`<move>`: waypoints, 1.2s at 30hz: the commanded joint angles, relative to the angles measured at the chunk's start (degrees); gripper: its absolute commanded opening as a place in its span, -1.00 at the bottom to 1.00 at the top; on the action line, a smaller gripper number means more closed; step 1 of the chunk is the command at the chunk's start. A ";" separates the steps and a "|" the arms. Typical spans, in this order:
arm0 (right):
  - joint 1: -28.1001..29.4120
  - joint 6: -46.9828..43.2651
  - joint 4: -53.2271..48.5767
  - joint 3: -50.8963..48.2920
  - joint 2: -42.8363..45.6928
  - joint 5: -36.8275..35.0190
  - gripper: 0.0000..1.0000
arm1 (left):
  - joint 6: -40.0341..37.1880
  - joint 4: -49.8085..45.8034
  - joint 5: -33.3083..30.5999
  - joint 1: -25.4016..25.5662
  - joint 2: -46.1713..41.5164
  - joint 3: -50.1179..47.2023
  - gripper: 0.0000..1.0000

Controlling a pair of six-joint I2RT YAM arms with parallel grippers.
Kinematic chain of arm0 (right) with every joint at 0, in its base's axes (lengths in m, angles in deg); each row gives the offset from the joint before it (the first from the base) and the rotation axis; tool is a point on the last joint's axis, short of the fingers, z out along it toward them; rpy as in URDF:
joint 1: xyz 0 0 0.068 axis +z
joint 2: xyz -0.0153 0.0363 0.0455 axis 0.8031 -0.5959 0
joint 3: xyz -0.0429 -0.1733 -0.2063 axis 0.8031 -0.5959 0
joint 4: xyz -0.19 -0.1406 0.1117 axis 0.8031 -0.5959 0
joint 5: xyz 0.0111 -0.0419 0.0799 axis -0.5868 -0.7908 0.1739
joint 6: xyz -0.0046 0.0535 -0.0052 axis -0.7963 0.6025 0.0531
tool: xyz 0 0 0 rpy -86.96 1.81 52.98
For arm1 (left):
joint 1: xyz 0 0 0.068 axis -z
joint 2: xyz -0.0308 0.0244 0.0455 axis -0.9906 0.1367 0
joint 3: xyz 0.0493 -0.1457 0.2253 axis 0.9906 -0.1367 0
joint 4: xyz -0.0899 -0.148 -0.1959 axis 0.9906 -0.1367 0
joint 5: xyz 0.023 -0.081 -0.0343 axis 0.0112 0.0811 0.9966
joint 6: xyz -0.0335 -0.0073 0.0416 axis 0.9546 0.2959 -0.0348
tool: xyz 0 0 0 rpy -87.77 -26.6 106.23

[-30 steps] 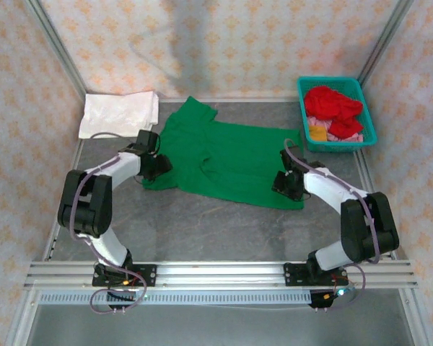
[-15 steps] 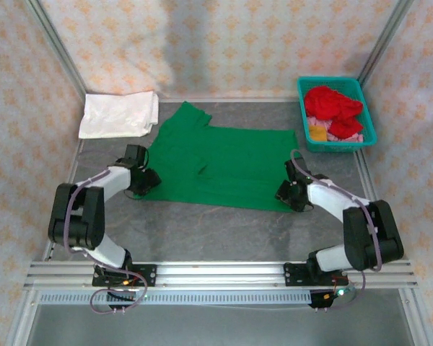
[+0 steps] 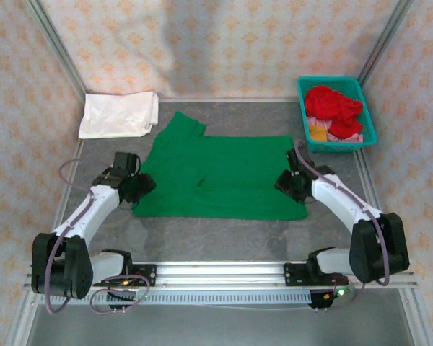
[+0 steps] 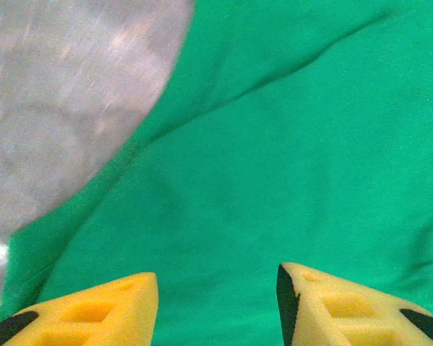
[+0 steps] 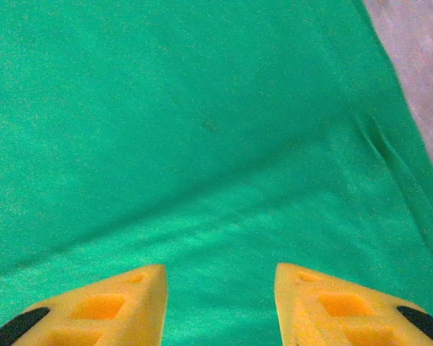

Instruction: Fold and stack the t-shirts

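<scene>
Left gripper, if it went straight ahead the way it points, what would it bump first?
The left gripper would probably meet the green t-shirt first; it lies right ahead of the open fingers, though how close is unclear.

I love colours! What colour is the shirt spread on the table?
The shirt is bright green; the top external view shows it best.

No words, labels, brands, numbers or signs can be read. The green shirt (image 3: pixel 216 176) is plain cloth in the overhead view and in both wrist views. The walls (image 3: pixel 224 43) carry only a pale repeated ornament with no letters in it.
</scene>
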 commanded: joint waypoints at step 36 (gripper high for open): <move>1.22 -8.63 -2.26 31.72 -36.63 -4.35 0.14 | -3.21 5.47 -7.20 5.63 28.95 22.49 -0.07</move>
